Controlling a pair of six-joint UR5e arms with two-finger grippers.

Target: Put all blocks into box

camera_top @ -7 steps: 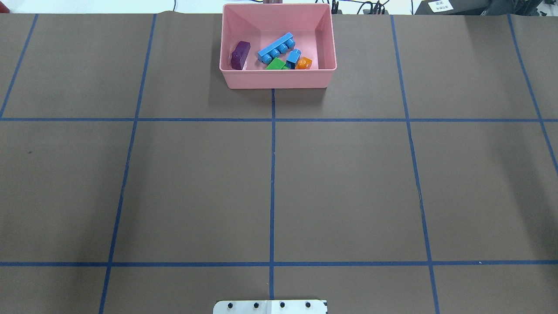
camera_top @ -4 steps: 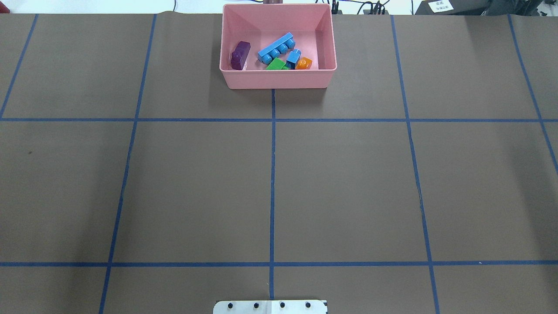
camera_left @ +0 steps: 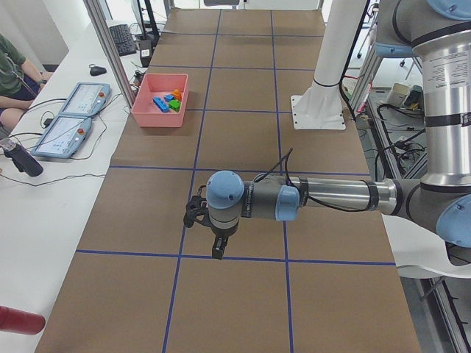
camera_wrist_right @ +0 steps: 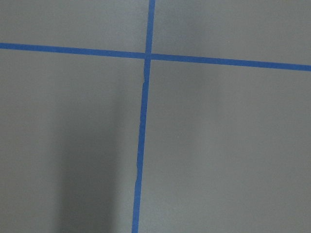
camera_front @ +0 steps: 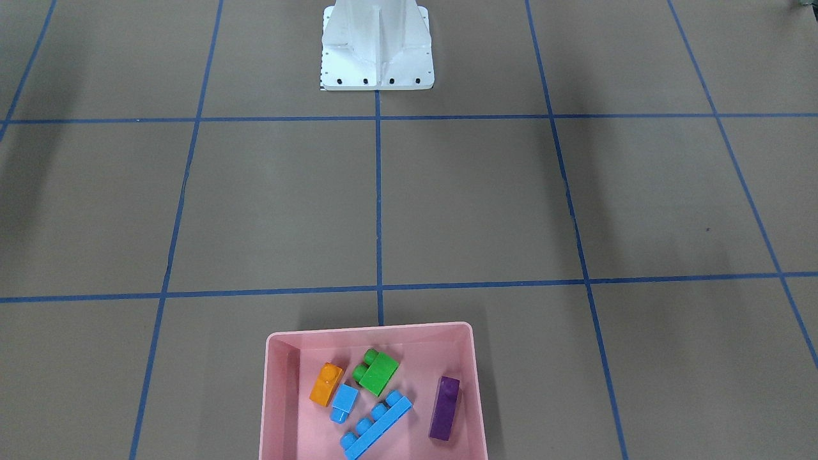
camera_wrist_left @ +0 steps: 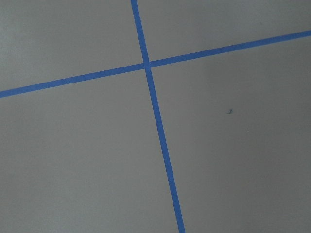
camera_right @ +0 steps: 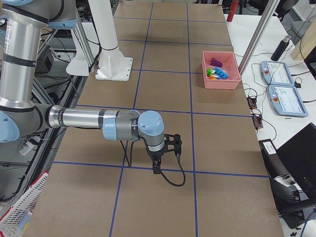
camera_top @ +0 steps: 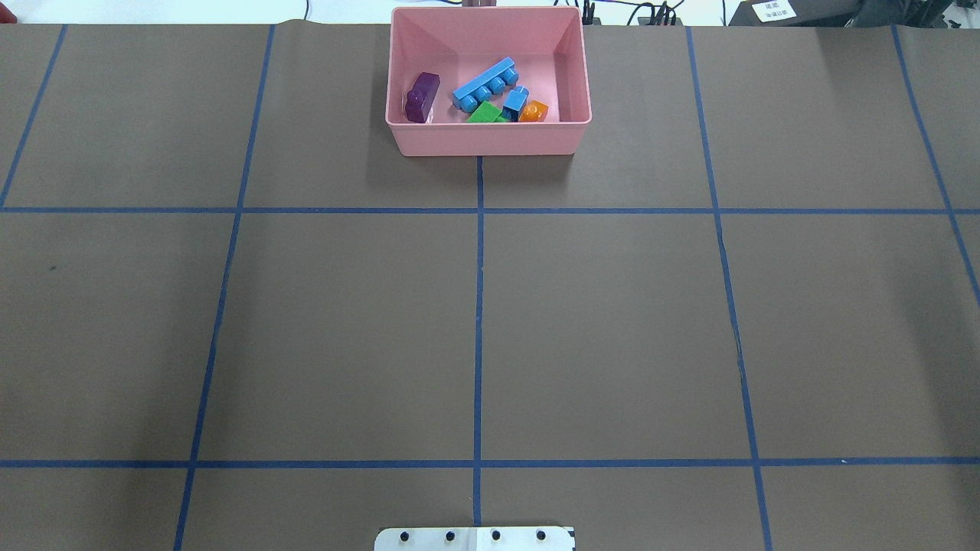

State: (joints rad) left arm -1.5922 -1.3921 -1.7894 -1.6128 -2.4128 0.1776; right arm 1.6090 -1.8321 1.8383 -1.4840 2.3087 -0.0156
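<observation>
All five blocks (camera_top: 485, 86) are contained in the box (camera_top: 482, 142); the task is judged complete. Opening of left gripper (camera_left: 194, 213) and right gripper (camera_right: 176, 144) cannot be told.

The overhead camera looks forward across the brown papered table (camera_top: 612, 321) toward the shallow pink plastic box (camera_top: 482, 139); the front camera, beside that box, faces back. Side cameras see it distantly; wrist cameras hang close above the table.

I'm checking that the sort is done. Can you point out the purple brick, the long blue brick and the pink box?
purple brick (camera_front: 444, 407): exterior front-facing view, middle of its upper face.
long blue brick (camera_front: 377, 428): exterior front-facing view, middle of its body.
pink box (camera_front: 281, 409): exterior front-facing view, inner wall on the view's left.
</observation>
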